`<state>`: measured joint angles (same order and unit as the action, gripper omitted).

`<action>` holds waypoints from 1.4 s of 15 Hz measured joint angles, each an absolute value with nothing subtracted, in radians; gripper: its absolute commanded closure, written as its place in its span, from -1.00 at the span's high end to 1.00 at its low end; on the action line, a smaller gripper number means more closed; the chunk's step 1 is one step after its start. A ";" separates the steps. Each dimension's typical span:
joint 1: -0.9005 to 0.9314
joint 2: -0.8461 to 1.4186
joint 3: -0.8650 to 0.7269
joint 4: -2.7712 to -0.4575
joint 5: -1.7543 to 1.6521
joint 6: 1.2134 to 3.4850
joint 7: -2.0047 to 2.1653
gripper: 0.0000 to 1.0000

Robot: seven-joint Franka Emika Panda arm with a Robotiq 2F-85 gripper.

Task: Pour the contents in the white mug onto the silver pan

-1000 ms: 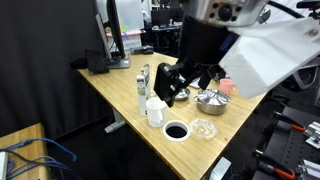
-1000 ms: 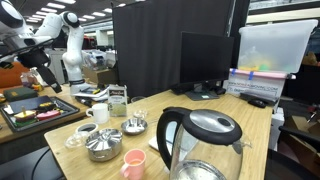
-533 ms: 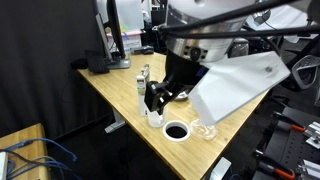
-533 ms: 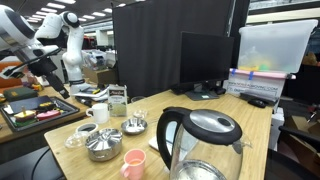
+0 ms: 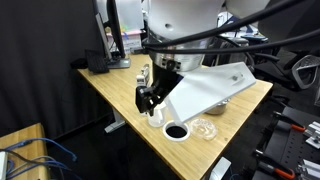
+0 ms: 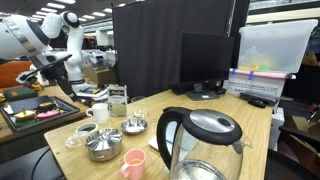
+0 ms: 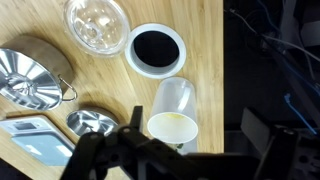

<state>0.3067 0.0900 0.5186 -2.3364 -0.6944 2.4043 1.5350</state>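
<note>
In the wrist view, taken from left to right, the larger silver bowl (image 7: 30,75) is seen at the far left of the wooden table (image 7: 205,30). The silver pan (image 7: 92,122) is set just below and to the right of it. The clear glass dish (image 7: 97,25) and the white-rimmed dark dish (image 7: 157,50) are placed further up. The white mug (image 7: 172,115) stands upright just to the right of the pan, near it but apart.

The gripper (image 7: 180,148) is held above the mug with its fingers (image 7: 262,132) spread wide. Nothing is held, and the mug is framed between the fingers. In an exterior view the gripper (image 5: 150,97) is seen low over the mug (image 5: 155,120).

The mug is judged stiff and breakable, with a smooth wall that may slip under light pressure. It is probably of moderate weight. Its inside looks yellowish, but what it contains cannot be made out, and no handle is visible.

A grip across the body at about mid-height would be advised, firm enough that the mug can be tilted without turning between the pads.
</note>
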 measured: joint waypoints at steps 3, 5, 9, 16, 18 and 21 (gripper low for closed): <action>0.310 0.088 0.517 -2.337 -0.694 2.404 1.535 1.00; 0.332 0.089 0.492 -2.337 -0.694 2.404 1.535 1.00; 0.366 0.125 0.434 -2.337 -0.694 2.410 1.585 1.00; 0.405 0.233 0.349 -2.298 -0.695 2.472 1.645 1.00; 0.417 0.244 0.330 -2.276 -0.695 2.473 1.656 1.00; 0.437 0.264 0.310 -2.255 -0.695 2.473 1.686 1.00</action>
